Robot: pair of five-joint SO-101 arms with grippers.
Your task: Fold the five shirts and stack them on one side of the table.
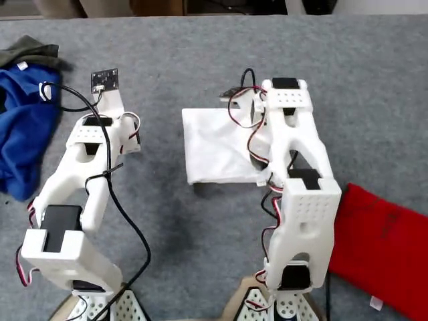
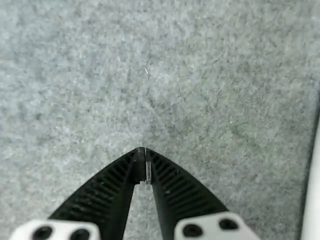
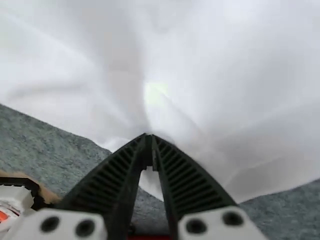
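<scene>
- At the centre of the table (image 1: pixel 167 53), the white shirt (image 1: pixel 214 147) is lying folded into a neat rectangle, and your right arm is reaching over its three o'clock edge
- Your right gripper (image 3: pixel 147 137) is holding its fingers pressed together with the tips down at the white cloth; whether any fabric is caught between them cannot be told, so it is probably smoothing or nudging the fold rather than lifting it
- Your left gripper (image 2: pixel 141 152) is pressing its fingers together on nothing, hanging over bare grey felt at the shirt's nine o'clock side, likely on its way to the shirt's left edge
- The blue shirt (image 1: pixel 23 127) is lying crumpled at nine o'clock, touching a dark olive garment (image 1: pixel 30 50) at ten o'clock, both apparently waiting to be folded
- The red shirt (image 1: pixel 381 241) is sitting flat at four o'clock, perhaps starting the stack
</scene>
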